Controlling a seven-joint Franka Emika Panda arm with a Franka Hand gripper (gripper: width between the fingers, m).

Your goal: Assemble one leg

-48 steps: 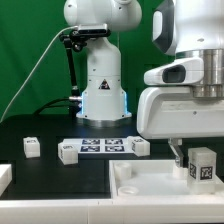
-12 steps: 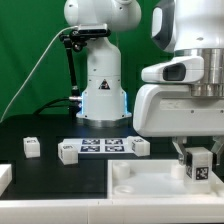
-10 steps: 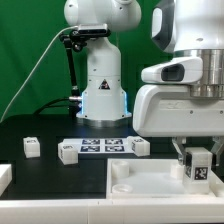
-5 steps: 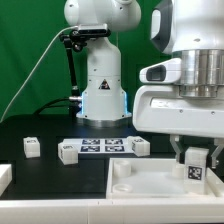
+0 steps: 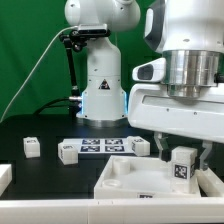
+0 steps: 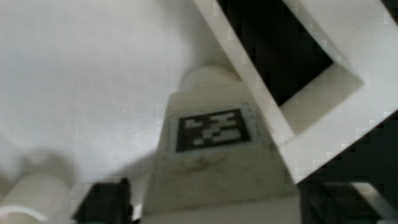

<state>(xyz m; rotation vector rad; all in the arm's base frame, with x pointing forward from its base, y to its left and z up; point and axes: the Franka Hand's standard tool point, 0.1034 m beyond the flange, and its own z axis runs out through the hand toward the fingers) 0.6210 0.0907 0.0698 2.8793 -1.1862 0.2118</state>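
My gripper (image 5: 183,152) is opening around a leg (image 5: 182,167), a small white post with a black-and-white tag, which is upright over the right part of the large white panel (image 5: 125,178). The leg's lower end is at or just above the panel; I cannot tell whether they touch. In the wrist view the leg (image 6: 217,140) fills the middle between my two dark fingers (image 6: 111,200), with the panel's white surface (image 6: 89,60) behind it and its raised rim (image 6: 267,70) beside it.
Three more legs lie on the black table: one at the exterior view's left (image 5: 32,146), and one at each end (image 5: 68,152) (image 5: 140,146) of the marker board (image 5: 102,147). The robot base (image 5: 100,90) stands behind. A white part (image 5: 4,178) shows at the left edge.
My wrist has turned and moved toward the exterior view's left, carrying the leg with it. The panel has shifted left and now sits skewed.
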